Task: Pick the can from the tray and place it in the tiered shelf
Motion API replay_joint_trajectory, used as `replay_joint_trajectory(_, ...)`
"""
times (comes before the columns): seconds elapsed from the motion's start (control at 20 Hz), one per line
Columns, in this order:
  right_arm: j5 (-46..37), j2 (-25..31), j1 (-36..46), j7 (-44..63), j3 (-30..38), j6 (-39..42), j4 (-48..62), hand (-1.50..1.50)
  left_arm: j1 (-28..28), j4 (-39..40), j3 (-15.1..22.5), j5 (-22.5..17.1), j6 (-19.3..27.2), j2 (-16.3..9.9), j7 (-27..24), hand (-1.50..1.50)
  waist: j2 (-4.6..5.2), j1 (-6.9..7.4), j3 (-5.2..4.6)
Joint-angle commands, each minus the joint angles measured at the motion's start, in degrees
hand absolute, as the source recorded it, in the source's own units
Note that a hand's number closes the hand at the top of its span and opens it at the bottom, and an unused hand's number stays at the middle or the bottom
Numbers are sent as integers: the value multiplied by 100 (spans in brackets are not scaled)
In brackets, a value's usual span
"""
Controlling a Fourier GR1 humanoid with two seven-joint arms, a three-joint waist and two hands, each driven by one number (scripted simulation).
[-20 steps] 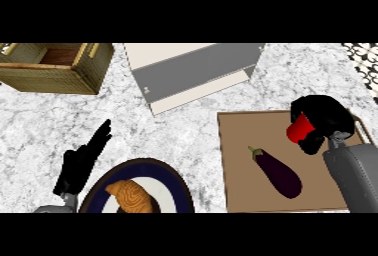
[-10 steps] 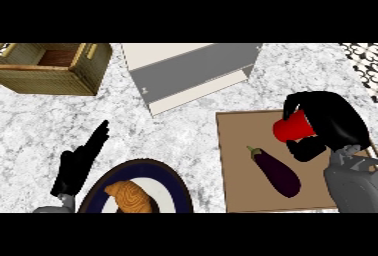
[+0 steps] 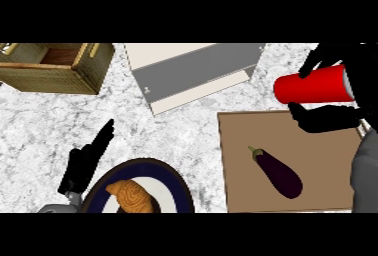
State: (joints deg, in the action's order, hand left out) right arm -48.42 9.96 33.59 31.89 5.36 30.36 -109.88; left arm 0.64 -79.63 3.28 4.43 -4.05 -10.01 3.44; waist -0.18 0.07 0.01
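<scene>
My right hand [image 3: 336, 117] is curled round a red can [image 3: 314, 84], holding it on its side in the air above the far edge of the brown tray [image 3: 244, 195]. The can's end faces left, toward the white and grey tiered shelf [image 3: 193, 71] at the top middle. A gap of marble counter lies between can and shelf. My left hand [image 3: 87, 161] rests at the lower left with straight fingers, holding nothing.
A dark purple eggplant [image 3: 277, 171] lies on the tray. A dark blue-rimmed plate [image 3: 173, 186] with a croissant [image 3: 133, 197] sits at the bottom, beside the left hand. A wooden crate [image 3: 53, 66] stands at the top left.
The right hand has lifted the red can off the tray, and the can now looks much larger and higher in view. The left hand has not moved.
</scene>
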Motion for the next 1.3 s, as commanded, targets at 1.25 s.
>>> replay_joint_trajectory(1.25,-863,-38,4768,-1267,483,-2913,7846,150,416,292,-45,210,-149,33,-93,0,156,340,-11)
